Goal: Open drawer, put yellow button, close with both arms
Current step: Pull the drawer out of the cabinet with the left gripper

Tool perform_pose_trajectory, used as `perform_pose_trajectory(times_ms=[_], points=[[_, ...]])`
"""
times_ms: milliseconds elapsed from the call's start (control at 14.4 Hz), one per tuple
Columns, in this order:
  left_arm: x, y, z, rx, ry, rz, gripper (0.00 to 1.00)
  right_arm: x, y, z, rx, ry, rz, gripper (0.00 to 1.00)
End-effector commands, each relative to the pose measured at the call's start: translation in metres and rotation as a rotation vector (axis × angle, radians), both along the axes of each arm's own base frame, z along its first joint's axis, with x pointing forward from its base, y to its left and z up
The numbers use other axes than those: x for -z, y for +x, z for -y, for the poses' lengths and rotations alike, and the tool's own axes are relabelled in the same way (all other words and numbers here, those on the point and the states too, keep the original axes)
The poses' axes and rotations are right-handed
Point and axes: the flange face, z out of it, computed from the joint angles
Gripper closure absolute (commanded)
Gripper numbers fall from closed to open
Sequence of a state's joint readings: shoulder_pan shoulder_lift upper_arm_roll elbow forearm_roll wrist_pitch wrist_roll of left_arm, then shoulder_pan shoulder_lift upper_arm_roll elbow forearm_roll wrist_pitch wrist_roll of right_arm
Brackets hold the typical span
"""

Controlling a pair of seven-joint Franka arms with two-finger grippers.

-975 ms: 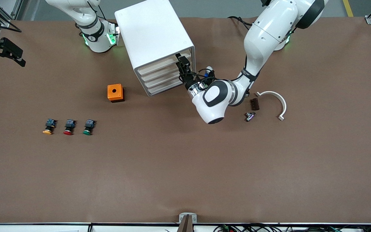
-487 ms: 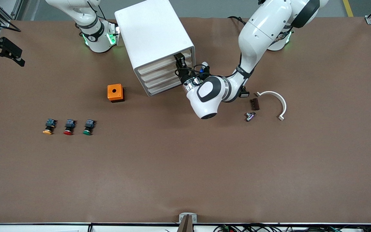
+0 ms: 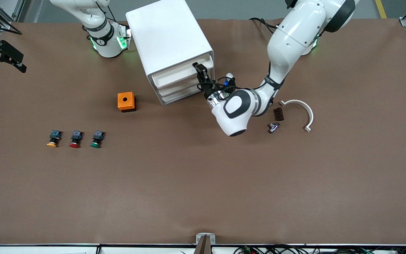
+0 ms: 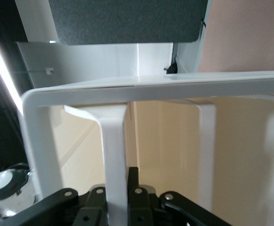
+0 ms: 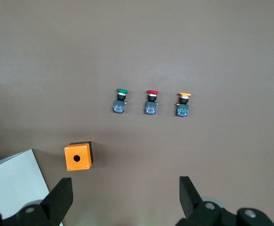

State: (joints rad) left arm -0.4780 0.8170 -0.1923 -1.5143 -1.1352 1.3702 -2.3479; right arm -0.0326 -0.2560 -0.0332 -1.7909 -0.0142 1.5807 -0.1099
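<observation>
A: What are the largest elements shown?
B: The brown surface [image 3: 203, 183] carries a white cabinet [image 3: 167, 35] near the robots' bases. The left arm [image 3: 291, 38] reaches across to the cabinet's front; the right arm [image 3: 93, 21] waits, raised above the surface.

A: And the drawer?
B: The drawer [image 3: 174, 76], topmost of four, stands pulled out a little from the cabinet's front. The three lower drawers [image 3: 176, 92] sit flush.

A: State of each claw?
B: The left claw [image 3: 200, 72] is clamped tight on the drawer's front lip at the end toward the left arm; in the left wrist view its fingers [image 4: 133, 188] pinch a white upright rib of the drawer. The right claw [image 5: 122, 193] hangs over the surface with its jaws spread wide, holding nothing.

A: Smaller items?
B: An orange box [image 3: 126, 101] with a hole in its top lies near the cabinet, nearer the front camera. A white curved bracket [image 3: 303, 110], a dark brown block [image 3: 278, 114] and a small metal part [image 3: 273, 127] lie toward the left arm's end.

A: The yellow button?
B: The yellow button [image 3: 53, 138] rests on the surface toward the right arm's end, well apart from the cabinet, in a row with a red button [image 3: 75, 139] and a green button [image 3: 97, 139], the red one between the other two.
</observation>
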Motion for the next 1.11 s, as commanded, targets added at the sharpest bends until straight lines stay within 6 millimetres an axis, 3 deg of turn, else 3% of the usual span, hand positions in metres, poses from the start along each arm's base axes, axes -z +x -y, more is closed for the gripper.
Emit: perform_pose_trajectory(times_ms=[0,139,487,766,905,975,1045], points=[[-0.002,0.036,-0.031,-0.078,-0.027,0.014,0.93,-0.002,0.003,0.003,-0.002,0.0,-0.001,0.0],[-0.001,0.054,-0.051,-0.12,-0.029,0.015,0.93,-0.001,0.006,0.006,0.004,0.0,-0.003,0.0],[-0.007,0.095,-0.099,-0.21,-0.045,0.046,0.9,0.018,0.039,0.007,0.0,-0.011,-0.027,0.0],[-0.008,0.105,-0.112,-0.233,-0.046,0.051,0.87,0.023,0.058,0.009,-0.001,-0.023,-0.029,0.0],[-0.007,0.105,-0.112,-0.234,-0.045,0.05,0.87,0.041,0.071,0.014,0.007,-0.034,-0.054,0.0],[-0.008,0.105,-0.112,-0.234,-0.046,0.052,0.84,0.046,0.078,0.018,0.013,-0.033,-0.056,0.0],[-0.008,0.105,-0.112,-0.234,-0.048,0.054,0.64,0.048,0.083,0.022,0.018,-0.035,-0.058,0.0]])
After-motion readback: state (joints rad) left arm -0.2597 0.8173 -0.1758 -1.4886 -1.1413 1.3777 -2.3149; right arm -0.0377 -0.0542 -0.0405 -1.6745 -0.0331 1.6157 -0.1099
